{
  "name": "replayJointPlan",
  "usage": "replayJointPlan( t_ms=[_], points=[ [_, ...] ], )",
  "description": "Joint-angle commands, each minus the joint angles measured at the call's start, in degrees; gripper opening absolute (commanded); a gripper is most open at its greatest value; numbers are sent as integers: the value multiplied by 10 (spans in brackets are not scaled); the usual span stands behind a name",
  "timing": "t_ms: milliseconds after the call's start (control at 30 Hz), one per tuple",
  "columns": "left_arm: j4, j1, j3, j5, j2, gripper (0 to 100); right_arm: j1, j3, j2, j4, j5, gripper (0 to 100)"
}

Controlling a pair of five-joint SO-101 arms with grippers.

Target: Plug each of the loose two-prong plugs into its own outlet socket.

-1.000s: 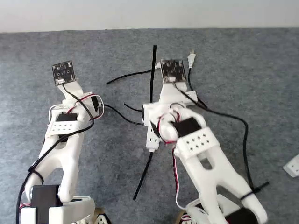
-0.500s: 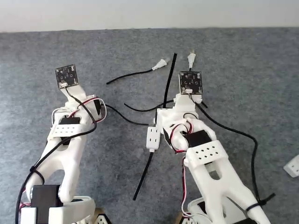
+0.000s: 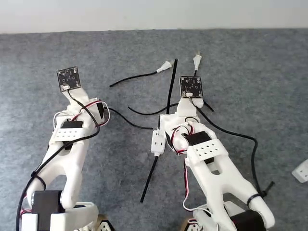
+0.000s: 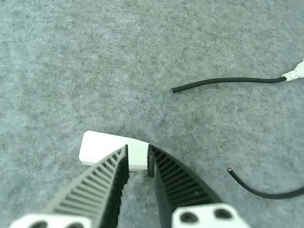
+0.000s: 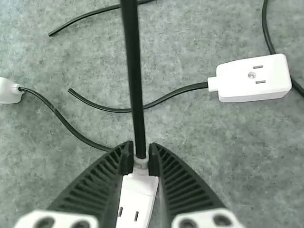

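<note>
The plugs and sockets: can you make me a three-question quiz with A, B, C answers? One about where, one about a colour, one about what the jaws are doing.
1. Where are the two loose plugs?
A. On the carpet, past the arms.
B. Held up in the air.
C. On top of an arm.

2. What colour is the cord running out from the right jaws?
A. Red.
B. Green.
C. Black.

3. What are the right jaws doing?
A. Wide open.
B. Shut on a socket.
C. Shut on a plug.

Answers:
1 A, both lie loose on the carpet in the high view.
2 C, the cord leaving the jaws is black.
3 C, the right wrist view shows them closed on the plug's cord end.
</note>
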Motion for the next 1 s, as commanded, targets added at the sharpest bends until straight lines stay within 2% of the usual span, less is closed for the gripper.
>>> replayJointPlan(
  t_ms=[0, 767, 967],
  points=[
    [-15, 4, -2, 1, -20, 62, 1, -26, -2, -9, -1, 8],
    [-15, 4, -2, 1, -20, 62, -20, -24, 6, -31, -4, 8],
    [-15, 4, -2, 1, -20, 62, -18, -21, 57, -58, -1, 8]
  ],
)
